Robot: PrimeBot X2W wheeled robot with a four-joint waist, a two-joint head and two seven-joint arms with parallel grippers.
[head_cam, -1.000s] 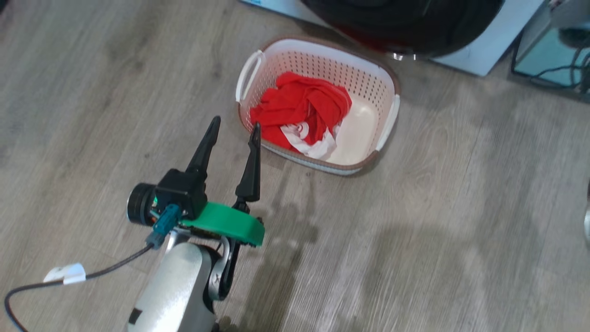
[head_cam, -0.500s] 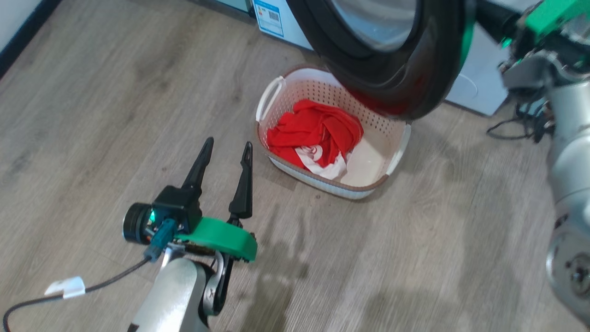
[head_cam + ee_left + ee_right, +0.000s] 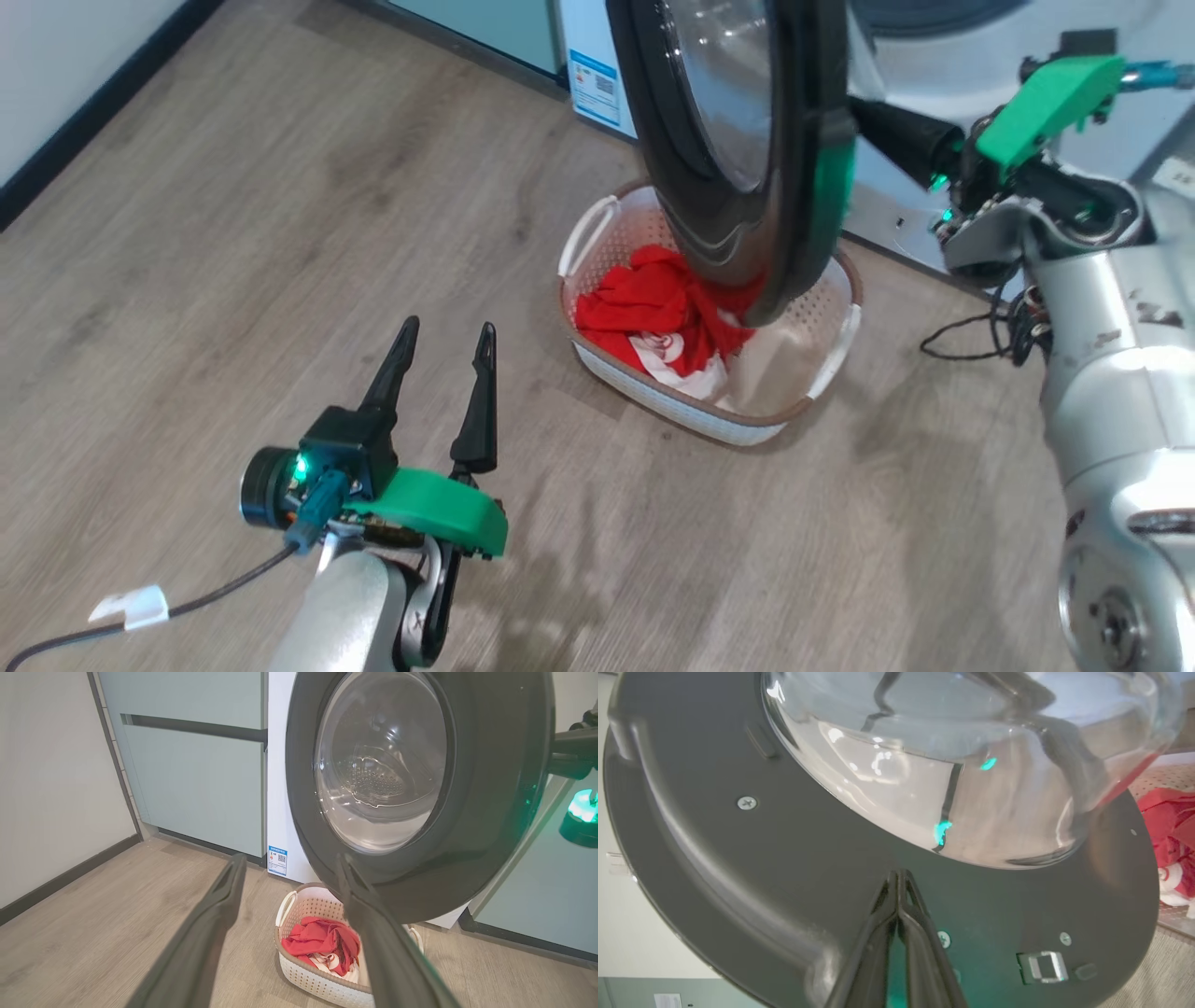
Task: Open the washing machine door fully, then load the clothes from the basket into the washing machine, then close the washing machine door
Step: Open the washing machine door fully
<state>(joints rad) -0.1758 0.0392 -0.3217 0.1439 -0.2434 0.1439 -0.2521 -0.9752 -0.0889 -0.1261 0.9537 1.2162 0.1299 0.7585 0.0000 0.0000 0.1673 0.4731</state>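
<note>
The washing machine door (image 3: 794, 187), black-rimmed with a bulging glass centre, stands swung out from the white washing machine (image 3: 943, 65) and hangs over the basket (image 3: 803, 411). My right gripper (image 3: 864, 117) is shut, and its tips (image 3: 899, 877) rest against the door's dark inner face (image 3: 714, 858) below the glass. The cream basket (image 3: 317, 984) sits on the floor and holds the red and white clothes (image 3: 653, 308), partly hidden by the door. My left gripper (image 3: 446, 331) hovers open and empty, left of the basket. Past its fingers (image 3: 233, 872) the left wrist view shows the door (image 3: 490, 812) and clothes (image 3: 322, 942).
Pale teal cabinets (image 3: 196, 774) stand left of the machine, and another (image 3: 537, 891) to its right. A wall with dark skirting (image 3: 93, 103) runs along the left. A black cable (image 3: 962, 336) lies on the wooden floor by my right arm.
The head view has lifted, bringing the door, the machine front and my right arm into it. The door now looks more edge-on than half a second ago. My left gripper stays open.
</note>
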